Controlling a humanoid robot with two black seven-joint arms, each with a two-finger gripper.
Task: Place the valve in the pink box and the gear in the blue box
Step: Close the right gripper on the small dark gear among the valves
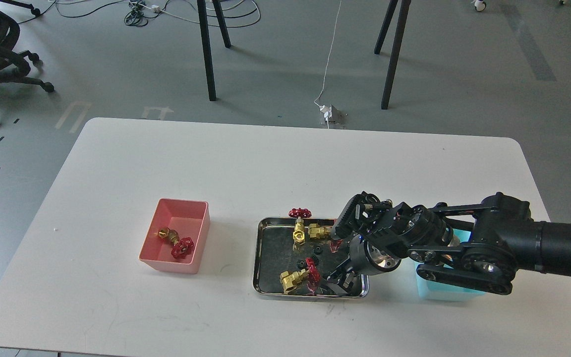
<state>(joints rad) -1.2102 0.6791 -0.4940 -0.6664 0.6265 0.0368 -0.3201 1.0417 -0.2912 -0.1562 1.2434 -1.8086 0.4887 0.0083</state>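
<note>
A steel tray (257, 258) holds three brass valves with red handwheels: one (299, 229) at the back, one (318, 231) beside it partly behind my arm, and one (296, 278) at the front. Small black gears (316, 250) lie mid-tray. A fourth valve (175, 242) lies in the pink box (167, 260) at the left. The blue box (444, 290) stands right of the tray, mostly hidden by my right arm. My right gripper (339, 280) points down into the tray's front right part, fingers apart, nothing visibly held. My left arm is out of view.
The white table (285, 158) has a straight front edge well below the tray. My right arm's forearm (508, 248) stretches over the blue box from the right. Chair and table legs stand on the floor beyond the table.
</note>
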